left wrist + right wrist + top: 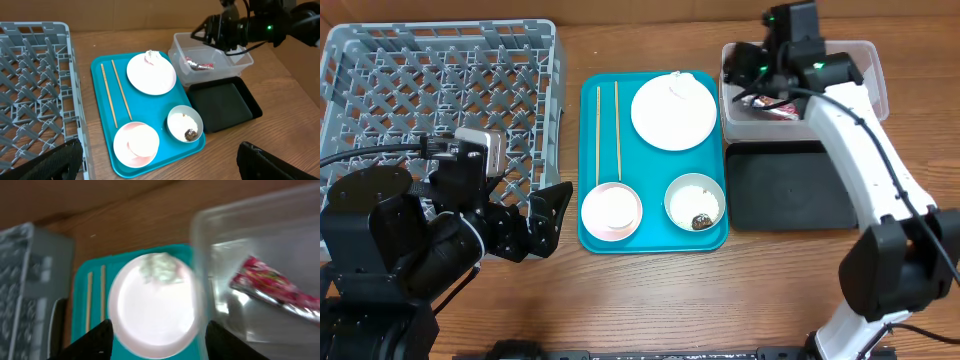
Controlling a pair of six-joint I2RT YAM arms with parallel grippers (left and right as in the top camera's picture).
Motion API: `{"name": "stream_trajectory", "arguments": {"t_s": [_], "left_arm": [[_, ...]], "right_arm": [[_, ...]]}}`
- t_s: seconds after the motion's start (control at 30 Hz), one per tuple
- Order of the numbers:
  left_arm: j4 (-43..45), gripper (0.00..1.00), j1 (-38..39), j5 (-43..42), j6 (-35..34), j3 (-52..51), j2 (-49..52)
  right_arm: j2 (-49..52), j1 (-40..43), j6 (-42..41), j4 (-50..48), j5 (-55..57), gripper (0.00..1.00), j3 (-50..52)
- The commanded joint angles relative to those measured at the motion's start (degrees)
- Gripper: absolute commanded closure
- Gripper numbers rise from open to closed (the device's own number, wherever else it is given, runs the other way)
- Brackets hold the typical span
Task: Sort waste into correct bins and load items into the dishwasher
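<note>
A red snack wrapper (775, 108) (200, 65) (275, 287) lies inside the clear tub (875, 70) (247, 60) (200, 255). My right gripper (745, 70) (155, 340) is open and empty, above the tub's left rim and the plate's edge. The white plate (673, 120) (150, 77) (150, 315) carries a crumpled tissue (677, 85) (151, 56) (160, 267). Two chopsticks (607, 130) (114, 92), a pale bowl (611, 211) (136, 144) and a bowl with rice and a brown lump (699, 222) (190, 134) lie on the teal tray. My left gripper (552, 215) (160, 167) is open and empty, left of the pale bowl.
The grey dish rack (430, 90) (30, 85) fills the far left. The black tray (790, 190) (222, 105) sits just in front of the clear tub. The teal tray (655, 170) (145, 110) lies between the rack and the bins.
</note>
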State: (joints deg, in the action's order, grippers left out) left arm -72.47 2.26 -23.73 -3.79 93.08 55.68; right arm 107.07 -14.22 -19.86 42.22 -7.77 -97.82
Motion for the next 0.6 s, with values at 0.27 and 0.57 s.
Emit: {"name": "stream_trajectory", "arguments": {"t_s": [0.27,0.57], "left_arm": [[0.0,0.00,0.3,0.4,1.7,0.0,0.2],[0.0,0.00,0.3,0.4,1.7,0.0,0.2]], "right_arm": [[7.9,-11.5,19.9,-11.1,14.6,0.38,-0.4],[18.2,-9.8,19.9,-21.6,18.6,0.32,-0.4]]}}
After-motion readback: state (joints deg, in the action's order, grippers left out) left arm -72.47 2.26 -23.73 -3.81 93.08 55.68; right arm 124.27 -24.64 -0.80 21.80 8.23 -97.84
